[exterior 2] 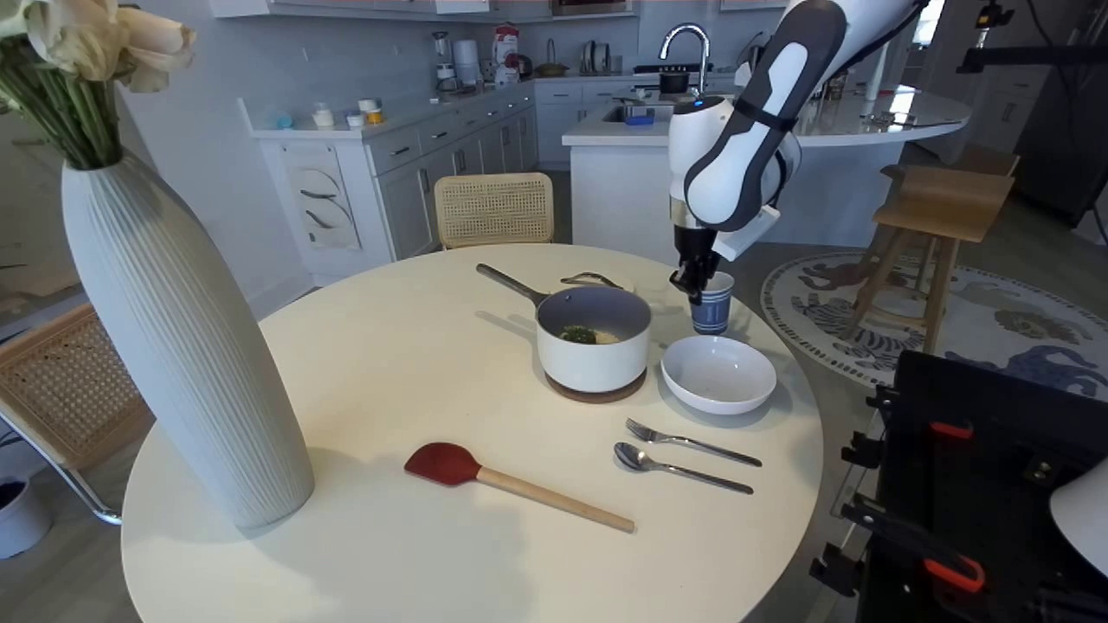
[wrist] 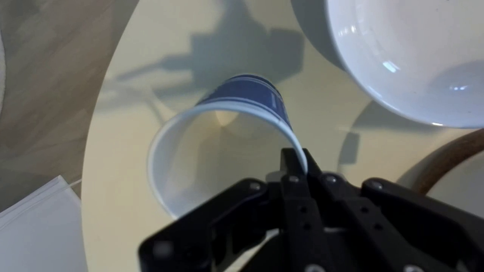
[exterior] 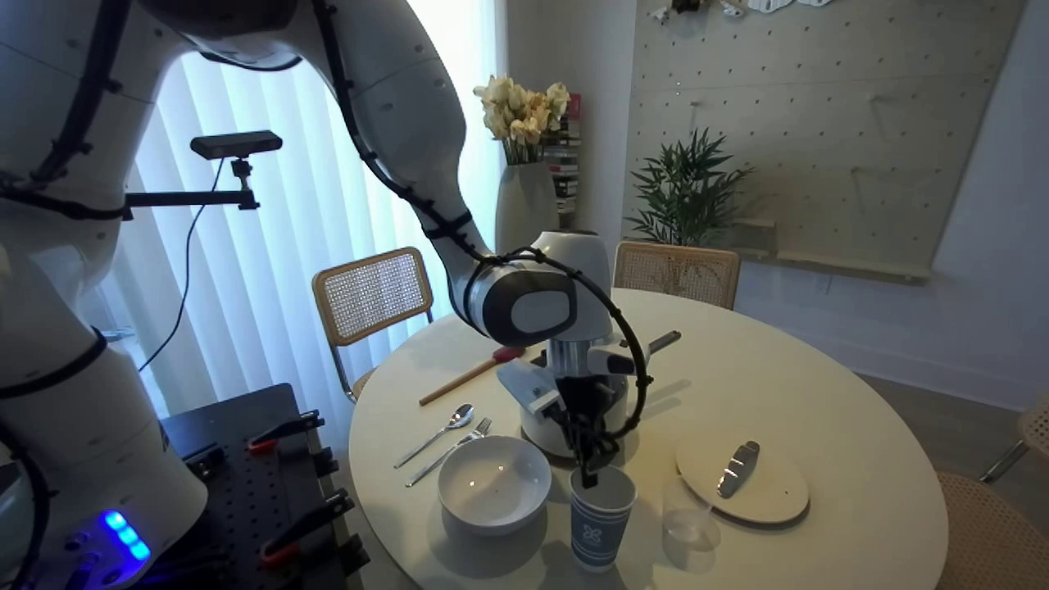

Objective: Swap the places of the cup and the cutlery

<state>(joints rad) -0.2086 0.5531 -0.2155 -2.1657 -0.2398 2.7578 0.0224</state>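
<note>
Pinching the rim of the cup (exterior: pixel 601 528), the hand (wrist: pixel 298 160) is standing narrow: in the wrist view, one fingertip is reaching inside the wall and the other is pressing from outside. On one side of the cup, the curved edge of the worktop (exterior 2: pixel 372 372) is passing near, so the margin there is looking small. The white bowl (exterior 2: pixel 718 376) is sitting just beside the cup, and a clear tumbler (exterior: pixel 690 528) is standing near it on the opposite side, which is making the passage tight. The pot (exterior 2: pixel 593 355), on its brown trivet (exterior 2: pixel 597 397), is occupying the inner side. Wider room is spreading between this pot and the tall vase (exterior 2: pixel 199 346).

The worktop is showing a pale cream surface with soft shadows. A silver utensil (exterior: pixel 739 469) is resting on a round plate (exterior: pixel 770 501), and a red spatula (exterior 2: pixel 519 485) is lying well apart from the cup. Farther, cane-backed chairs (exterior: pixel 373 297) are standing around, and white cabinets (exterior 2: pixel 407 203) are lining the room.

The cup is wearing a blue pattern with white bands outside and a pale interior, and its mouth is facing up; whether its base is touching the worktop, I am not able to tell. Past the bowl, the cutlery (exterior: pixel 460 416) is lying flat: the fork (exterior 2: pixel 692 443) nearer to the bowl, the spoon (exterior 2: pixel 682 471) alongside, both shining silver.
</note>
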